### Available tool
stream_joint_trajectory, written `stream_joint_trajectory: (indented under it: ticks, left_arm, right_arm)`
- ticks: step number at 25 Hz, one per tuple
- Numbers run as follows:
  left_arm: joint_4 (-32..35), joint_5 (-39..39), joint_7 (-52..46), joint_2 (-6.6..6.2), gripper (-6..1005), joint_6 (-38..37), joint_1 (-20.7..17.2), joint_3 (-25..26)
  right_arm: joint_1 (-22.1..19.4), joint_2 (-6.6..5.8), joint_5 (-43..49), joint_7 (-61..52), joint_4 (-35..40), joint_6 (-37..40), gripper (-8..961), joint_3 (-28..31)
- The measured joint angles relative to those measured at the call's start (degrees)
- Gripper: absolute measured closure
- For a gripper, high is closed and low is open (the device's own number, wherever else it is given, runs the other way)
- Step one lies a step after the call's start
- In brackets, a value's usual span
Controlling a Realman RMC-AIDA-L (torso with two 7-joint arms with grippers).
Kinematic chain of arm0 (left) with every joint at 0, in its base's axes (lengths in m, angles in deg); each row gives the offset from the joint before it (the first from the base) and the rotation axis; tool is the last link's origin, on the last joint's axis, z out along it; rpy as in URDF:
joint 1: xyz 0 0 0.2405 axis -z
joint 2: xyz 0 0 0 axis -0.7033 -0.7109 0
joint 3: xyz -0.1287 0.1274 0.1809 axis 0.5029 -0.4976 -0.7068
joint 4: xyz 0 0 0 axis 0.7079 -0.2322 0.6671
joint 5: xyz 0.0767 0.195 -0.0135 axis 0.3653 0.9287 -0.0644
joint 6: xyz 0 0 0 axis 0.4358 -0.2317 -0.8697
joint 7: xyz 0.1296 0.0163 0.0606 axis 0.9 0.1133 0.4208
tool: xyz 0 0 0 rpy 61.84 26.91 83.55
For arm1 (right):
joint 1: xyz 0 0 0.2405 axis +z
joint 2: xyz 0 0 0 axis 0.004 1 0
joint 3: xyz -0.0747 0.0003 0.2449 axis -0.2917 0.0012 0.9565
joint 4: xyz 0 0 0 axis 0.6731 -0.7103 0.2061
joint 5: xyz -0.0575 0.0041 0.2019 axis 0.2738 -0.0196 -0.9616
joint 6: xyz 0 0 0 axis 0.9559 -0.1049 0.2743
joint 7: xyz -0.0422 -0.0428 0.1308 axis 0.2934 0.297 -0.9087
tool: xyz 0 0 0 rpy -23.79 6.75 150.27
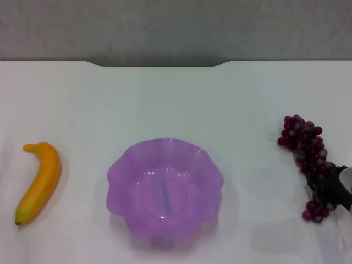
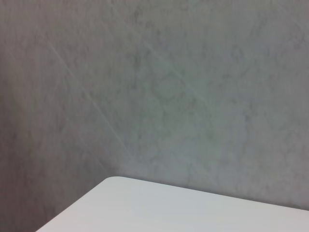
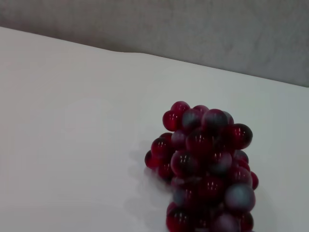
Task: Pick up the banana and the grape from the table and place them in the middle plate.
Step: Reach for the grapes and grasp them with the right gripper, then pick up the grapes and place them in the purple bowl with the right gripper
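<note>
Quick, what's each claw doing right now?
Left claw: not in view.
Right claw: down on the grape bunch; open or closed cannot be told.

Yellow-orange banana [image 1: 39, 181] lies flat at the frame's lower left, curved, its dark tip toward the bottom edge. Empty translucent purple plate [image 1: 165, 187] with its wavy rim sits low in the centre. Dark red grape bunch [image 1: 305, 159] stretches along the right edge on the white table [image 1: 176, 99].
</note>
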Motion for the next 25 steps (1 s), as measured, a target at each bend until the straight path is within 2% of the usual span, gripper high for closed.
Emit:
stream_joint_trajectory:
  ticks: [14, 21, 25]
  left_arm:
    - [-0.1, 0.0, 0.0, 0.0, 136, 0.0, 0.0, 0.0]
    - [-0.2, 0.0, 0.0, 0.0, 137, 0.0, 0.0, 0.0]
    - [-0.2, 0.0, 0.0, 0.0, 137, 0.0, 0.0, 0.0]
  right_arm:
    - [0.4, -0.14, 0.0, -0.1, -0.1, 0.6, 478, 0.4]
    - [0.7, -0.14, -0.3, -0.5, -0.1, 5.3, 513, 0.5]
    - [1.1, -0.21, -0.5, -0.5, -0.1, 5.6, 520, 1.1]
